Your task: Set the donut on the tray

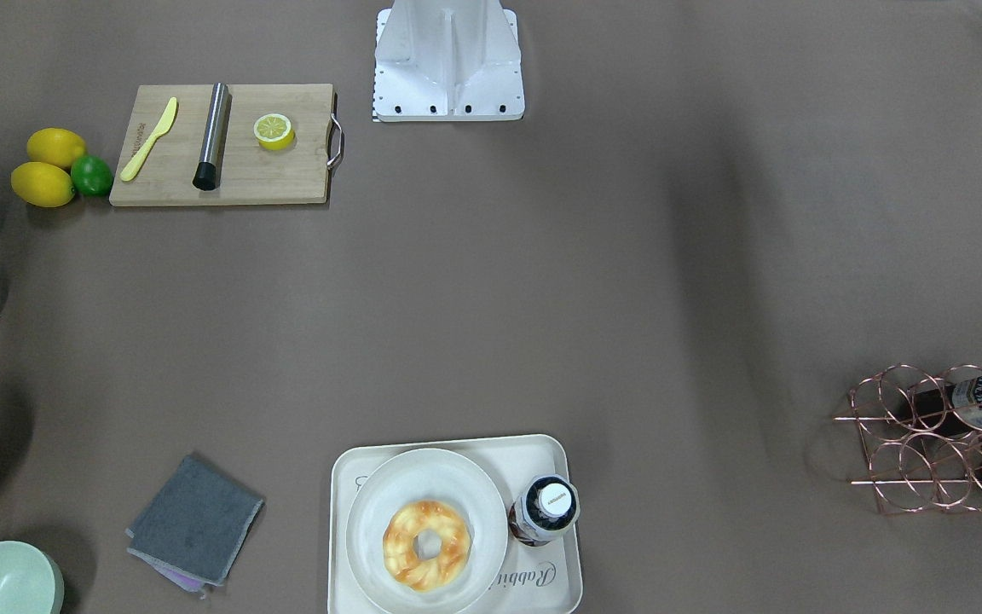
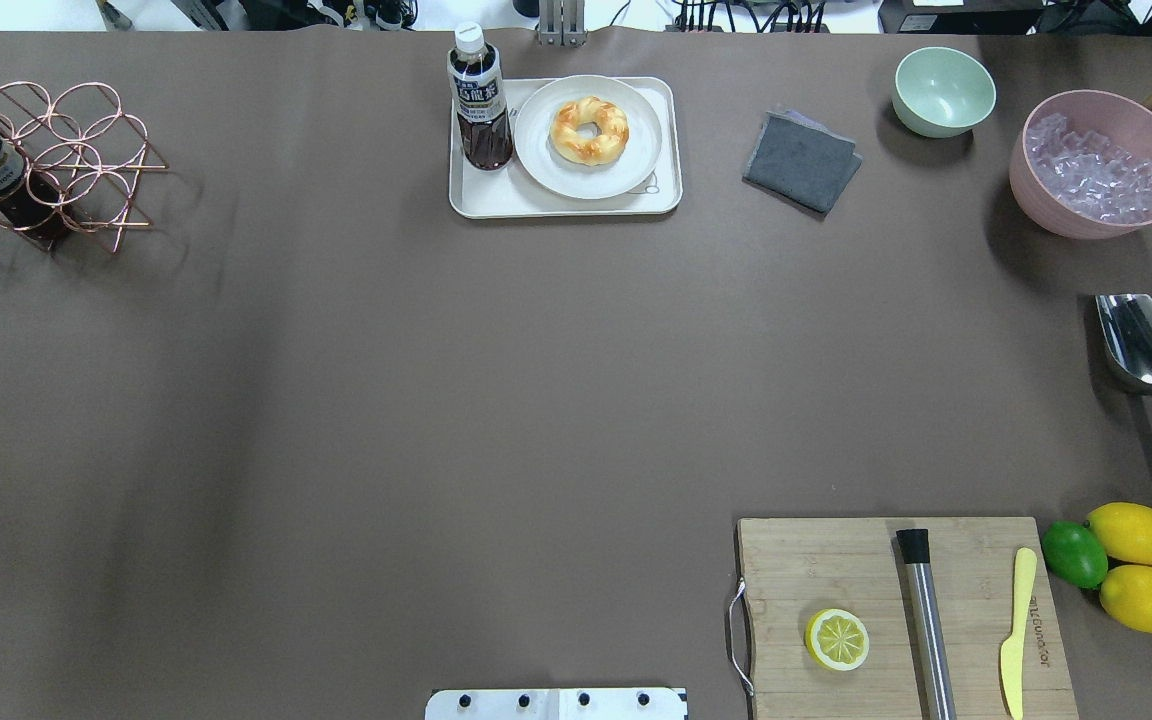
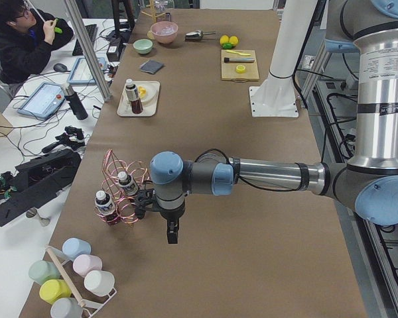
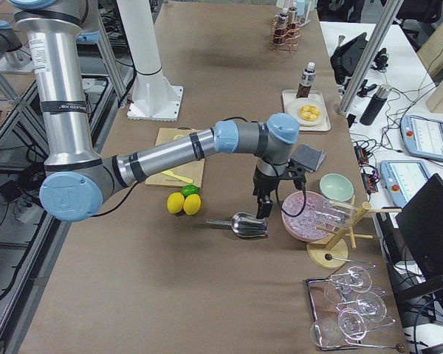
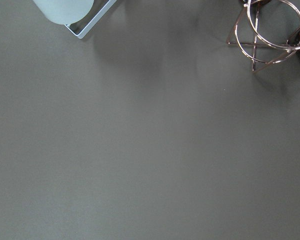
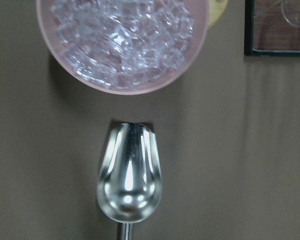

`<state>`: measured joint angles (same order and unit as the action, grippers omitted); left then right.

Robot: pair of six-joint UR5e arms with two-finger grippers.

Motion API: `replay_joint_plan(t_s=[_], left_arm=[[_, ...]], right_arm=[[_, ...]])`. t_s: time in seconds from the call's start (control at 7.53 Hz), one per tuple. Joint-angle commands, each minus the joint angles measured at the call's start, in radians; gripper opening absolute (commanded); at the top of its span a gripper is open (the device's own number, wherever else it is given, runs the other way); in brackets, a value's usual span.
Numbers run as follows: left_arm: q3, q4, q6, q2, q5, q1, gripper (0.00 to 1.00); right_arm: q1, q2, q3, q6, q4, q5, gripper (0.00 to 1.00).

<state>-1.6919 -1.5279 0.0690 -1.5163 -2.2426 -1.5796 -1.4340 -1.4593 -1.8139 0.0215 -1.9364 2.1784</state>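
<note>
Cream-white tray point(image 2: 496, 195) sits at the far edge of the tabletop point(image 2: 386, 400), opposite the robot's base. The donut point(image 2: 564, 138) lies flat on a round cream plate point(image 2: 546, 170), & the plate rests inside the tray, so the donut is w/in the tray's rim but on the plate, not on the tray's own floor. A dark drink bottle point(image 2: 481, 100) stands upright at the tray's robot-left end, just beside the plate.

Just robot-right of the tray is a folded grey cloth point(image 2: 801, 162), then a pale green bowl point(image 2: 943, 90), then a pink bowl of ice point(image 2: 1096, 165). A steel scoop point(image 2: 1141, 345) lies near that bowl, on its robot side. Well apart from the tray, robot-right & close to the base, is a wooden cutting board point(image 2: 836, 570). Far robot-left of the tray is a copper wire rack point(image 2: 46, 160).

The left arm point(image 3: 265, 175) holds the left jaws over bare tabletop on the side of the rack away from the tray. The right arm point(image 4: 170, 151) holds the right jaws above the scoop. Both pairs show only from the table ends, so I can't tell apart or together
</note>
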Motion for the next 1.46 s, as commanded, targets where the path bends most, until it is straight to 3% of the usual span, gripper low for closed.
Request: replay_joint_plan(t_s=[0.0,0.53,1.33], left_arm=[[0.005,0.0,-0.002,0.001,0.001,0.0,0.98],[0.005,-0.003,-0.003,0.001,0.011,-0.002,0.98],[0.001,-0.008,-0.008,-0.005,0.014,0.0,0.98]], right_arm=[[-0.071,-0.05,0.1,-0.091,0.016,0.02,1.0],[-0.108,-0.078,0.169,-0.086,0.056,0.024,1.0],[-0.126,-0.095,0.18,-0.084,0.103,0.035,1.0]])
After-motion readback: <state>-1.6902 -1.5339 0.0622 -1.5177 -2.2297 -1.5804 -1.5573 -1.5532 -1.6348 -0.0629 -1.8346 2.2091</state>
